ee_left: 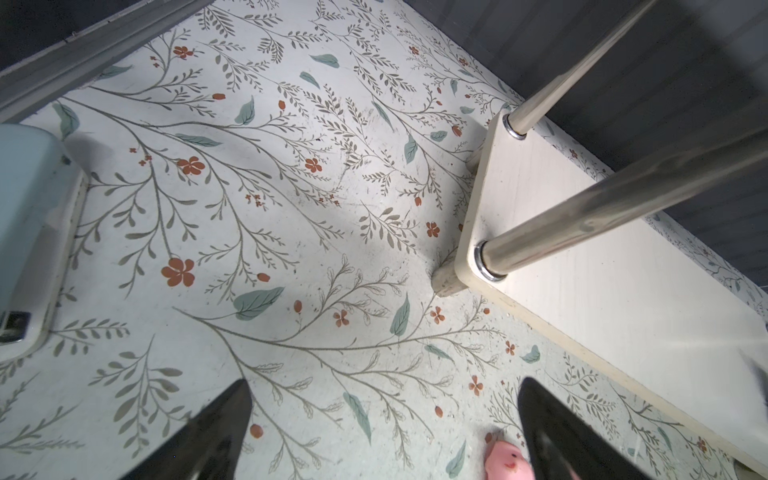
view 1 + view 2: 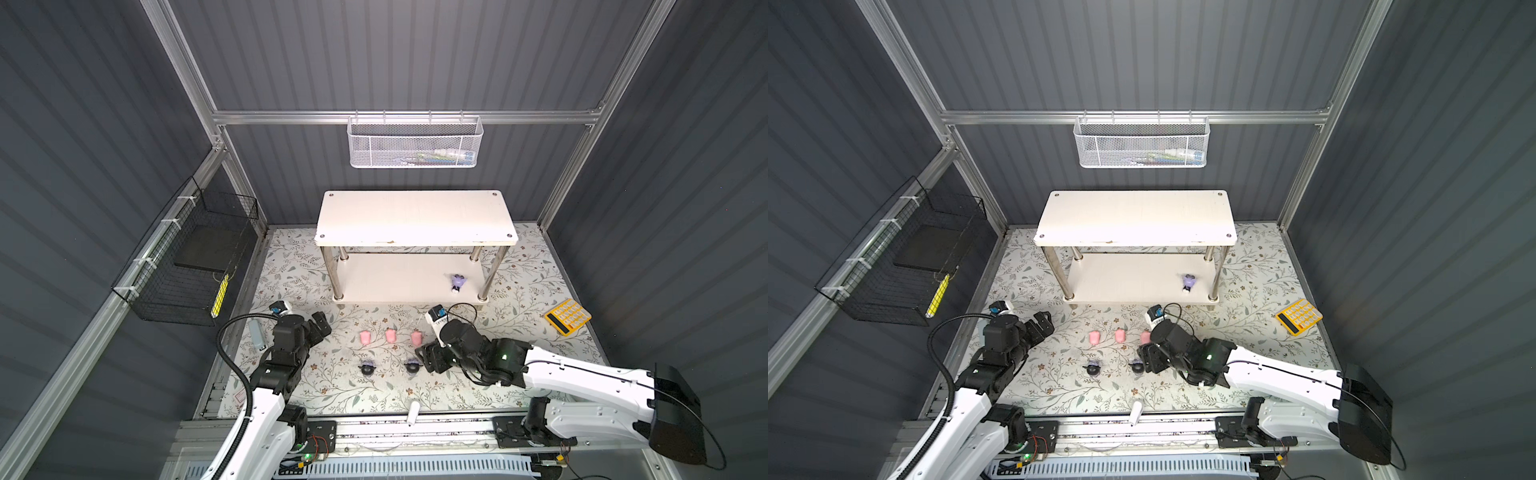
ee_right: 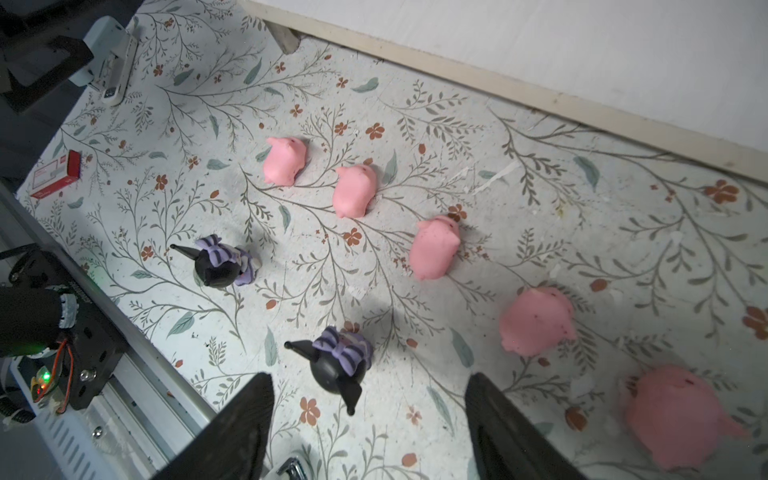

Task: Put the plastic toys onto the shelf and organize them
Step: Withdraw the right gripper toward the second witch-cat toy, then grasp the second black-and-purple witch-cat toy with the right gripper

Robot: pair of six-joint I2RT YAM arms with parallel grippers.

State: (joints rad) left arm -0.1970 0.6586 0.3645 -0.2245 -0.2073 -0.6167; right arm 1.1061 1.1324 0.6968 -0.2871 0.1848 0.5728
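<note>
Right tool (image 2: pixel 428 357), jaws spread and holding nothing, hovers low over the floral desk (image 2: pixel 374 395) in front of the shelf's right half. Just ahead of its open tips stands the nearer purple toy (image 3: pixel 338 359), black-headed with a striped bow. The line-up suggests this is the piece it means to take. A second purple toy (image 3: pixel 222 262) stands apart from it, toward the shelf's left end. Left tool (image 1: pixel 384 386), jaws also spread wide and empty, hangs off the shelf's front left post, probably kept clear so the arms do not cross. Between the purple pair and the shelf, five pink pigs (image 3: pixel 434 247) lie in a row roughly along the shelf's front edge. They are spaced apart, which should leave room for a jaw on each side. Beyond them stands the shelf (image 2: pixel 415 216), white, two boards on metal posts. Its lower board (image 2: pixel 386 278) carries a third purple toy (image 2: pixel 457 282) near the front right post, seemingly the start of a purple group. Its top board is bare.
</note>
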